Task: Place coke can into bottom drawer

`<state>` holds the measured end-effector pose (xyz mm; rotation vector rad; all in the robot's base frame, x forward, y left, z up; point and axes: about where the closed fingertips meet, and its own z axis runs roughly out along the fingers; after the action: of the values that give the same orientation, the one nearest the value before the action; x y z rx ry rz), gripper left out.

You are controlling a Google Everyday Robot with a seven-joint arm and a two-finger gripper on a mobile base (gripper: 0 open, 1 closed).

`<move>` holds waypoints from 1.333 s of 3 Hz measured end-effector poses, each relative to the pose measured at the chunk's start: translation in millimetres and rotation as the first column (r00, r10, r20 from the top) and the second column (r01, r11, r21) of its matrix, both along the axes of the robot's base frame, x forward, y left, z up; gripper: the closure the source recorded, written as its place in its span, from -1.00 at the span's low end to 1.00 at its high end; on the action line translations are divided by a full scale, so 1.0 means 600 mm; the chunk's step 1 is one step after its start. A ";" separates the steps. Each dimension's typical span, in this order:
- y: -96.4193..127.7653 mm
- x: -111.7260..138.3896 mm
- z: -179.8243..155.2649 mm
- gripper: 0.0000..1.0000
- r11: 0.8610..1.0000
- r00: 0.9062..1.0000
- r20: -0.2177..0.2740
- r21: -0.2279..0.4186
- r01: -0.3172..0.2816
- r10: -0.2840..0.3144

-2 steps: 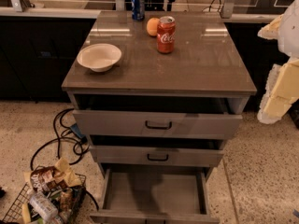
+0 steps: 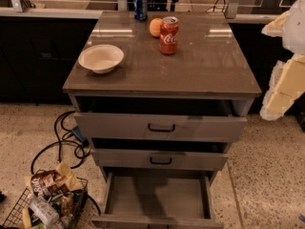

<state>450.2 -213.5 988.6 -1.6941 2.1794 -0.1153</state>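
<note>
The coke can [image 2: 169, 35], red with white script and a silver top, stands upright on the back middle of the cabinet's brown top [image 2: 190, 66]. The bottom drawer [image 2: 157, 197] is pulled out towards me, and its grey tray holds nothing. My gripper [image 2: 285, 82] shows only as a pale cream shape with the arm at the right edge. It is beside the cabinet well above top height, well to the right of the can and not touching it.
An orange fruit [image 2: 155, 26] sits just left of the can, with a blue soda can [image 2: 140, 5] behind it. A white bowl [image 2: 101, 57] sits at the top's left. The two upper drawers [image 2: 161, 127] stand slightly open. Black cables [image 2: 66, 142] and a wire basket of snacks [image 2: 47, 202] lie on the floor at the left.
</note>
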 end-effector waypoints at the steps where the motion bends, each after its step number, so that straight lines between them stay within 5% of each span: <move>1: 0.004 0.078 0.012 -1.00 0.997 0.999 0.048 0.081 -0.017 0.013; 2: 0.014 0.172 0.020 -1.00 0.974 0.993 0.114 0.226 -0.022 -0.004; 3: 0.036 0.272 0.024 -1.00 0.914 0.979 0.204 0.402 -0.062 -0.024; 4: 0.051 0.346 0.017 -1.00 0.824 0.959 0.272 0.559 -0.086 -0.084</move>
<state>657.6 -183.1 998.8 -1.2444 1.7570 0.2558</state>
